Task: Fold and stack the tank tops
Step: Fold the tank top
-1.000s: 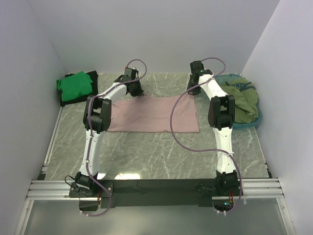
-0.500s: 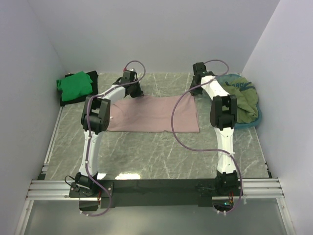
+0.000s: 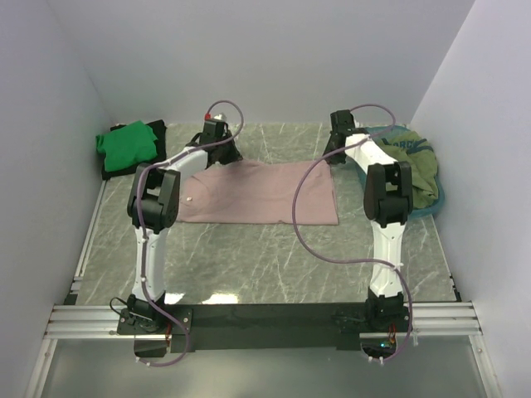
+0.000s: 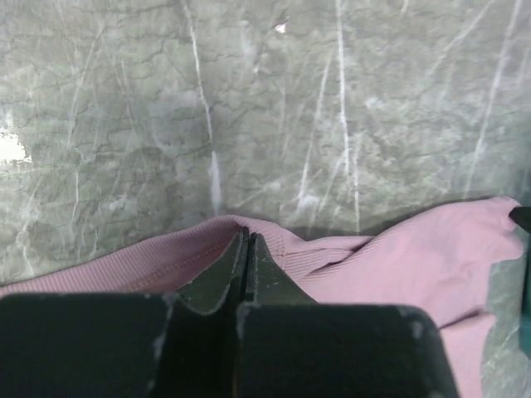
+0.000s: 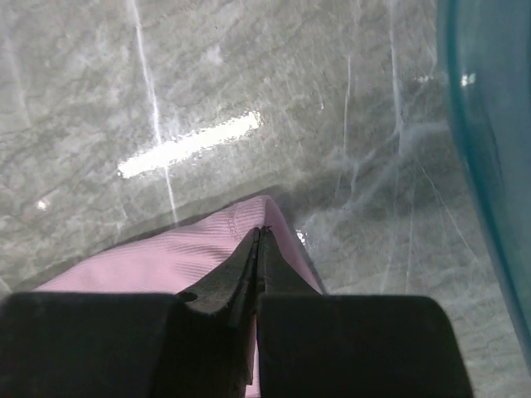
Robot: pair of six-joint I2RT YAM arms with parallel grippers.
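Pinched flat, no gap, on the ribbed far edge of the dusty pink tank top [image 4: 398, 257] with the left gripper [image 4: 247, 236]. Likewise shut with the right gripper [image 5: 261, 230] on the far right corner, just beside the teal basket [image 5: 489, 124].

Spread flat over the table [image 3: 274, 257] from both grips toward the near edge, long axis left to right, both arms at the far edge, neither nearer. Next, by judgement: both held points drawn toward the near hem.

At far left, the bright green top [image 3: 126, 143] folded on a black one [image 3: 158, 130]; in the basket, the olive top [image 3: 415, 170].

Against a second ago: right fingers closed from partly open, left elbow [image 3: 151, 203] swung outward, cloth unmoved as far as the top view tells.
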